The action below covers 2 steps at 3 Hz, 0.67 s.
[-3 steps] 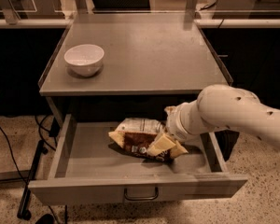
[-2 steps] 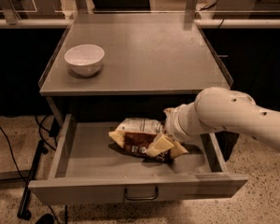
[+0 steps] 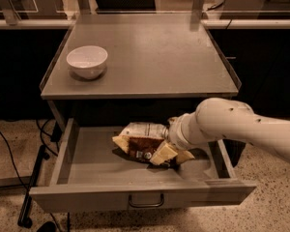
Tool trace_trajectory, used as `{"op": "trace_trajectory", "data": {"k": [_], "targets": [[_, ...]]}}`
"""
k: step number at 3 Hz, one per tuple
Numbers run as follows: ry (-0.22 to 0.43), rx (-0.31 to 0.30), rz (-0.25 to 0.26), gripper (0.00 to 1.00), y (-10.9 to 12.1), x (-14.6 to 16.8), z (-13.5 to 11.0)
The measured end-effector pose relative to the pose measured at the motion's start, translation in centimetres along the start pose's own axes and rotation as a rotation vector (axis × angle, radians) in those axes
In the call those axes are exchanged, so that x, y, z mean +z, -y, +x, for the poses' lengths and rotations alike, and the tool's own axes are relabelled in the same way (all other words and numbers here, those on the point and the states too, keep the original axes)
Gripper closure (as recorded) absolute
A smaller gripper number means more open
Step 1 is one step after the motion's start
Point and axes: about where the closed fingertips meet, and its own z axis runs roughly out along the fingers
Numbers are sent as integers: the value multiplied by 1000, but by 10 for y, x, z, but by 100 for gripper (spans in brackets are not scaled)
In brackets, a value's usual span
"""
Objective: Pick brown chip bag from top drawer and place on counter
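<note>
Grey counter (image 3: 154, 57) is my goal, not yet reached; I judge I am at the grasp. The drawer (image 3: 87, 166) stands open below it. The bag (image 3: 139, 141) lies right of its middle, my gripper (image 3: 173, 150) at the bag's right end, still open. Next: lift, draw back clear of the counter's front edge, set down right of the bowl (image 3: 87, 62).

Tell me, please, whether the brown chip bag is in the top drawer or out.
In: the brown chip bag lies inside the top drawer, gripper at its right end.
</note>
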Motion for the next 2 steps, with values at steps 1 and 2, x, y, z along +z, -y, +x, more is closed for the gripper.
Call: {"op": "trace_trajectory", "data": {"k": [1, 2], "targets": [[-14, -4, -9, 17, -1, 21, 9], [-35, -16, -7, 19, -3, 37, 18]]}}
